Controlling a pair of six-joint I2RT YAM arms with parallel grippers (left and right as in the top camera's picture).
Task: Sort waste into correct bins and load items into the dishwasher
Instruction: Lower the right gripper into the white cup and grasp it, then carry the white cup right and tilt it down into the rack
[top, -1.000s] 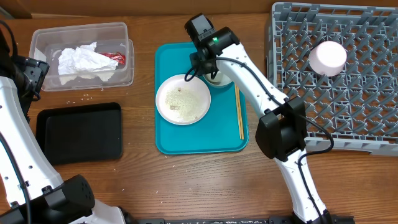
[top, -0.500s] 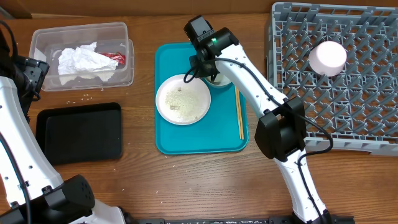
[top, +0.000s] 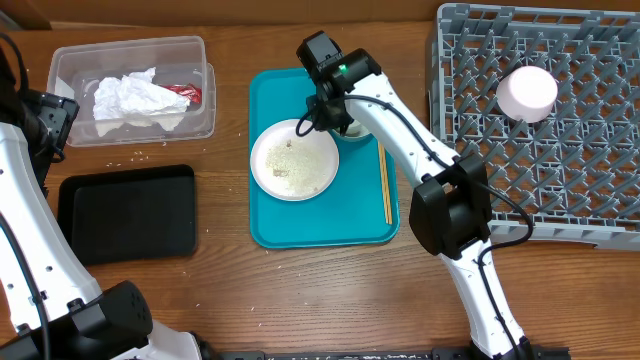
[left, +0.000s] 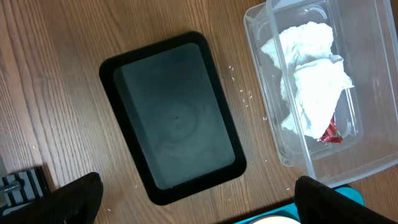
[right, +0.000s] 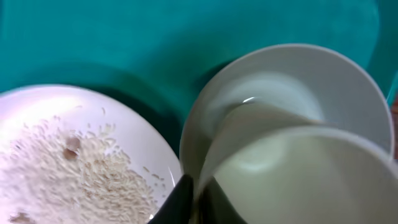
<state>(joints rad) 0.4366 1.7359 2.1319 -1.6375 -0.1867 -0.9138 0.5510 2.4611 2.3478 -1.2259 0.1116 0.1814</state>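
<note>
Cup (right: 298, 168) sits on the teal tray (top: 270, 225), at about 1 o'clock of the plate (top: 294, 160), and as far as I can tell it stands inside the bowl (right: 348, 81). Right gripper (right: 194, 198) is pinched together on the cup's near rim, one finger inside and one outside.

Risks I see:
- Thin rim pinch, so the cup could swing or slip when I lift it.
- If it is nested, the bowl could drag up with it and then drop.
- The plate is just beside the cup at 7 o'clock. A bump would scatter the rice (right: 81, 168) onto the tray.
- Chopsticks (top: 385, 180) lie at 5 o'clock and could roll.
- The rack (top: 600, 190) is well apart at 3 o'clock, a long carry.

Left gripper (left: 199, 211) is spread wide, holding nothing, above the black tray (left: 174, 118) and tub (left: 273, 143).
</note>
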